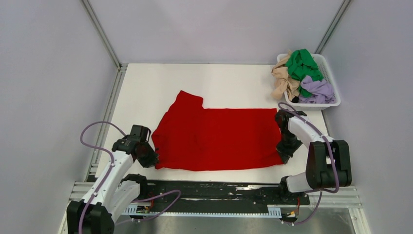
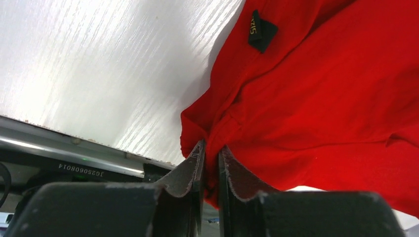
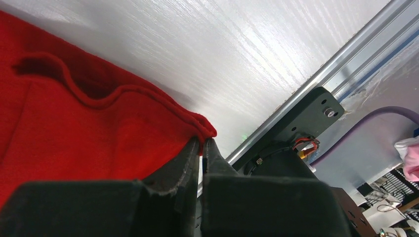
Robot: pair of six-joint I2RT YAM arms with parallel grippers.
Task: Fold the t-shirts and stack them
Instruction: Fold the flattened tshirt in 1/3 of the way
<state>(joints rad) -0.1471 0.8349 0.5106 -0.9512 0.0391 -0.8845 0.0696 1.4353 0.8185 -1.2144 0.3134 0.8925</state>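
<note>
We logged the left gripper (image 2: pixel 210 159) narrowly parted at the near-left corner of the red t-shirt (image 1: pixel 214 139), perhaps gripping; the right gripper (image 3: pixel 201 148) pinched its near-right corner.

We see the spread t-shirt (image 1: pixel 214 139) flat on the middle of the desk (image 1: pixel 160 83), with the left fingers (image 2: pixel 190 170) closed on its near-left corner and the right fingers (image 3: pixel 183 160) pinching its near-right corner. The basket (image 1: pixel 325 62) sits at the desk's far-right corner, behind the right arm. The heaped t-shirts (image 1: pixel 302 75) lie in it, one hanging over its left rim.
</note>
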